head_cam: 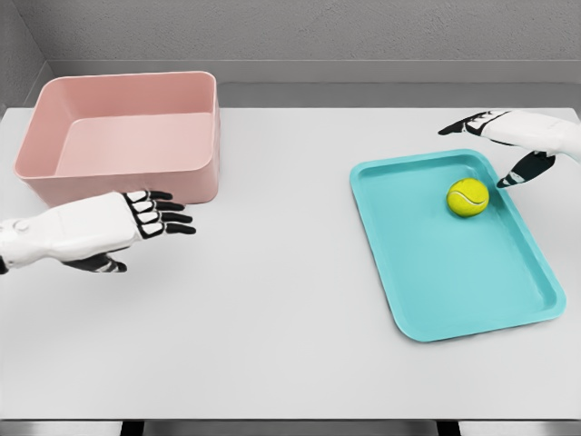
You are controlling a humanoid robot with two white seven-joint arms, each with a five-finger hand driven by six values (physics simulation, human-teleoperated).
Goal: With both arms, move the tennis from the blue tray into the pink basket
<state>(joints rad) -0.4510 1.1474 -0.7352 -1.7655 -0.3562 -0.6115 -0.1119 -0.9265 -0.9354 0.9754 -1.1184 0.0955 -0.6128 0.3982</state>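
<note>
Both robot hands, left (136, 222) and right (513, 145), spread; one tennis ball (467, 197), one tray (436, 272), one basket (118, 173).

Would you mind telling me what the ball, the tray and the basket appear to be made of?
Tennis ball: fuzzy-looking yellow felt, white seam showing. Blue tray: probably smooth moulded plastic, with rounded corners and a soft sheen. Pink basket: likely matte plastic, with plain solid walls.

A white table (290, 363) fills the view, with a grey wall (318, 32) behind it
</note>
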